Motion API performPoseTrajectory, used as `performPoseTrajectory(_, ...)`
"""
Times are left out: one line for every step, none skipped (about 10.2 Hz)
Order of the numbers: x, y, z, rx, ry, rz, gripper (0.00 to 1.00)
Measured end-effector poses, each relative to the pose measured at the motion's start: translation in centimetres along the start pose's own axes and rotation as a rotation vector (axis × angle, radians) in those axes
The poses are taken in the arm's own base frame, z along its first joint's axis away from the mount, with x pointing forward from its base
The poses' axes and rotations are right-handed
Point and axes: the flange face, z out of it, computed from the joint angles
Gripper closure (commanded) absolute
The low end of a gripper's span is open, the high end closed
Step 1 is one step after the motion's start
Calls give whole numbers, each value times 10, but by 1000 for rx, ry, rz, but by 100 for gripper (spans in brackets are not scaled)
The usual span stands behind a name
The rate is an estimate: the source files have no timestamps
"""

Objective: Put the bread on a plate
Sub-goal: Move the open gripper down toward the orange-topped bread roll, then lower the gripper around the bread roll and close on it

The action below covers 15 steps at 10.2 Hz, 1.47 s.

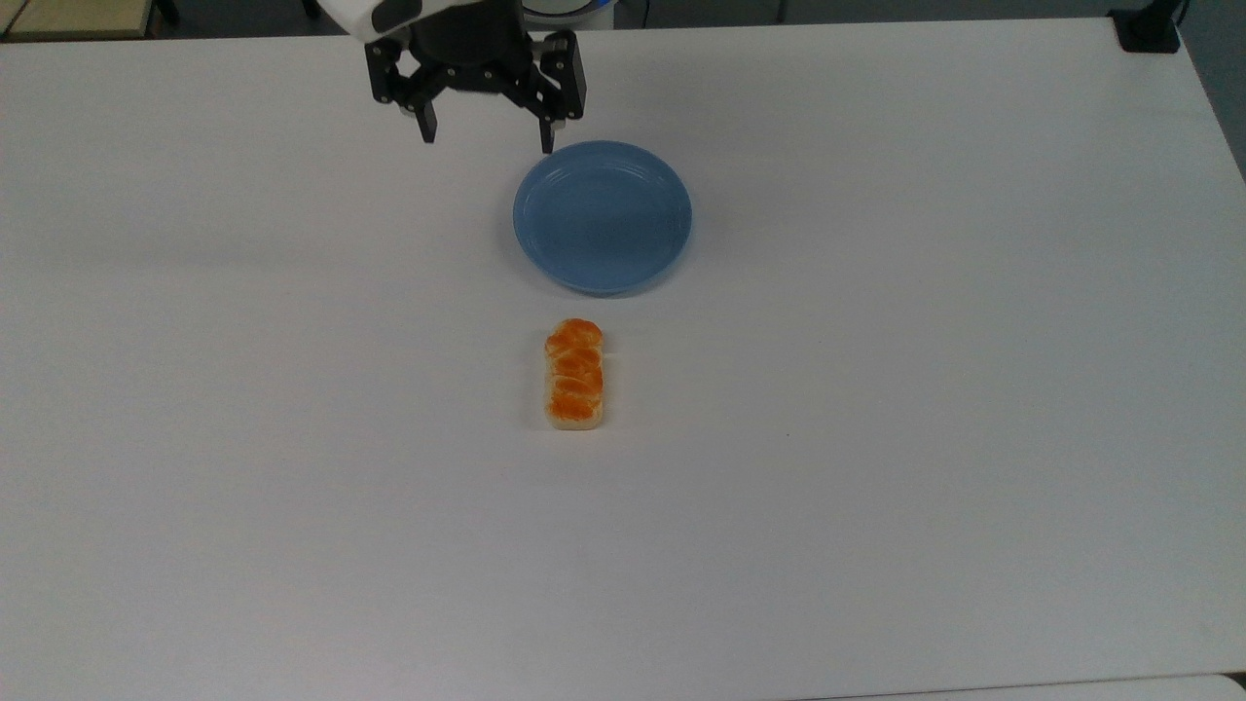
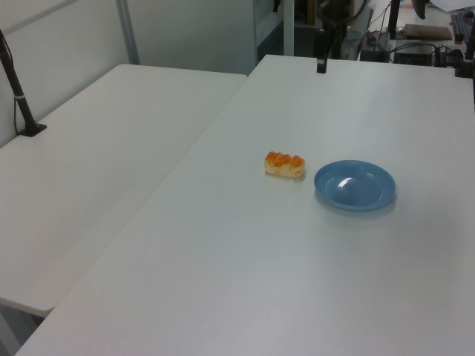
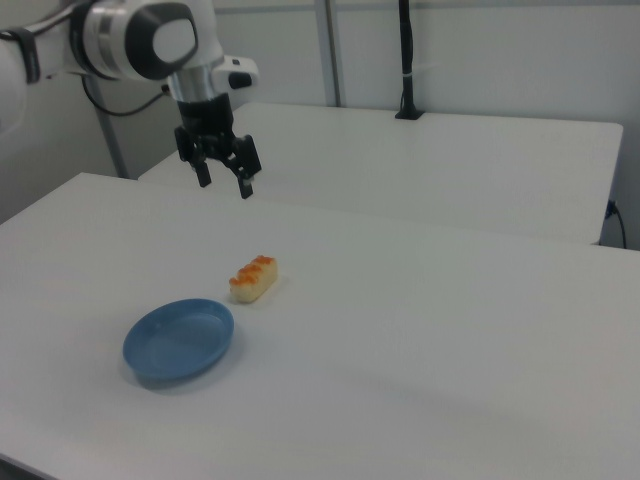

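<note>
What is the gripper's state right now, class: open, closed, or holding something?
Gripper: open, holding nothing, up off the table.
</note>
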Motion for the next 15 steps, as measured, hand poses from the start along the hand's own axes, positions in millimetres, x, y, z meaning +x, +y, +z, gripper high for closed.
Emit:
performPoseTrajectory(13, -4, 22, 2, 1, -5, 0)
performPoseTrajectory(25, -12, 47, 4, -4, -16, 0)
performPoseTrajectory(35, -20, 69, 4, -5, -28, 0)
performPoseTrajectory(44, -27, 88, 5, -1, -37, 0)
performPoseTrajectory(51, -33, 106, 0, -1, -48, 0)
performPoseTrajectory(57, -40, 125, -2, -2, -60, 0)
performPoseTrajectory(62, -48, 144, -3, -2, -70, 3)
performPoseTrajectory(66, -53, 160, -2, -1, -78, 3)
performPoseTrajectory(69, -59, 177, 0, -4, -86, 3)
performPoseTrajectory(71, -65, 194, -1, -15, -93, 4)
performPoseTrajectory(73, -70, 211, -22, -23, -111, 6)
performPoseTrajectory(75, -76, 228, -58, -15, -116, 10)
performPoseTrajectory(77, -79, 243, -88, -14, -120, 13)
performPoseTrajectory(77, -78, 250, -96, -20, -122, 18)
performPoseTrajectory(77, -78, 253, -96, -25, -121, 25)
